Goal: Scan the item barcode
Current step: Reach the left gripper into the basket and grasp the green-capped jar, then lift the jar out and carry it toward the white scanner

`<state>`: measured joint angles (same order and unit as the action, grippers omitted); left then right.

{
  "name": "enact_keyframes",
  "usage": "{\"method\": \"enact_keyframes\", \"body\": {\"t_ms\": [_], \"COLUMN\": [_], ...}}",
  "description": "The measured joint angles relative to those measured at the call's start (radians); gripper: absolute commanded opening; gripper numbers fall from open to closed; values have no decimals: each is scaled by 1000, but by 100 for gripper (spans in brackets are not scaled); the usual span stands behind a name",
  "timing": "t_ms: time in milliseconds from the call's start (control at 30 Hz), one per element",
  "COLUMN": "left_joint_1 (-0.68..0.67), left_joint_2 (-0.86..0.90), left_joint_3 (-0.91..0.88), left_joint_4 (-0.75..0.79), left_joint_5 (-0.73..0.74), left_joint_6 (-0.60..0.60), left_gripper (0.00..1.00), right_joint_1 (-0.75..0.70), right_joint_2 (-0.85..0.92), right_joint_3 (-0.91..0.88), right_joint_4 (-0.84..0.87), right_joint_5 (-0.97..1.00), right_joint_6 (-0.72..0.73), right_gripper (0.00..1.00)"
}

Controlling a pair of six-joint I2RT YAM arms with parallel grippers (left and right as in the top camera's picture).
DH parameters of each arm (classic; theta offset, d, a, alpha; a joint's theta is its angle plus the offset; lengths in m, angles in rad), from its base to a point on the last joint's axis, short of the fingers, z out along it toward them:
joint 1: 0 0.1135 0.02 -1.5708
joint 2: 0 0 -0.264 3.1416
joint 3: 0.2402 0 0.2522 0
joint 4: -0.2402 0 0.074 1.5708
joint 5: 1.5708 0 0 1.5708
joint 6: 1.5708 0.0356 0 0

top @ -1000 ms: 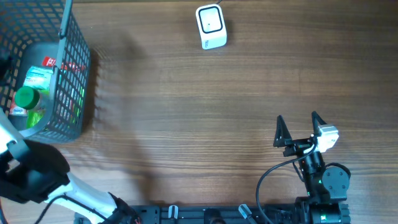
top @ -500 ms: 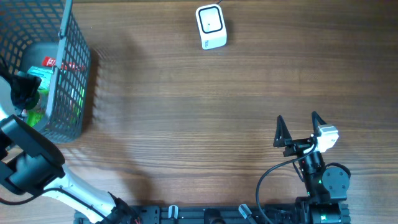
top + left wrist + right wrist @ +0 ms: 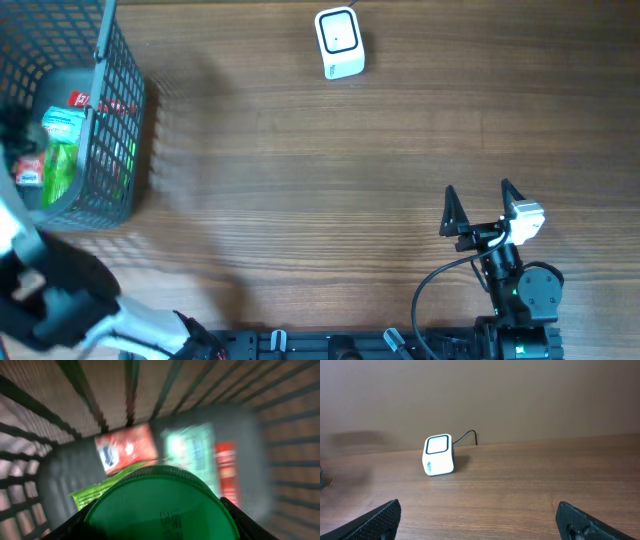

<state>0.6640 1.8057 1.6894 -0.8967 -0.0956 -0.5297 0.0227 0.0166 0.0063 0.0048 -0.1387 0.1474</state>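
Note:
A green round lid [image 3: 159, 505] with black print fills the bottom of the left wrist view. My left gripper [image 3: 160, 522] is shut on it, one dark finger against each side. Overhead, that gripper [image 3: 15, 135] is a dark blur inside the wire basket [image 3: 120, 110] and hides the lid. Under it lie a red packet [image 3: 125, 450], a teal packet [image 3: 62, 122] and a green packet [image 3: 60, 170]. The white barcode scanner [image 3: 339, 42] stands at the far edge of the table, cable behind it. My right gripper [image 3: 483, 205] is open and empty near the front edge, facing the scanner [image 3: 439, 455].
The basket's dark wire walls [image 3: 85, 395] rise close around the left gripper on all sides. Bare wooden table [image 3: 300, 180] lies between basket, scanner and right arm. The left arm's white link [image 3: 60, 300] crosses the front left corner.
The left arm swung into the basket and came down over the green lid, and its jaws narrowed onto the lid. The right arm has not moved.

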Motion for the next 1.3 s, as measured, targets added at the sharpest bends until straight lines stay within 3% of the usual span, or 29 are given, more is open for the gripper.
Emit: {"method": "enact_keyframes", "body": {"t_ms": [233,400,467,667,767,900,1167,1300], "left_joint_1": [-92,-406,-583,-974,-1090,-1237,-1390,-1433], "left_joint_2": [-520,-700,-718,-525,-368,-87,173,175], "left_joint_3": [85,85,85,4,-81,-140,-145,-145], "left_joint_4": [27,-111,-241,-410,-394,-258,-36,-23], "left_joint_5": [54,125,142,146,146,146,147,172], "left_joint_6": [0,0,0,47,74,157,338,532], "left_gripper": [60,58,58,58,58,59,65,79], "right_joint_1": [0,0,0,0,0,0,0,0], "right_joint_2": [0,0,0,0,0,0,0,0], "right_joint_3": [0,0,0,0,0,0,0,0], "right_joint_4": [0,1,2,2,2,2,2,2], "right_joint_5": [0,0,0,0,0,0,0,0], "right_joint_6": [0,0,0,0,0,0,0,0], "right_gripper": [100,100,100,100,100,100,99,100]}}
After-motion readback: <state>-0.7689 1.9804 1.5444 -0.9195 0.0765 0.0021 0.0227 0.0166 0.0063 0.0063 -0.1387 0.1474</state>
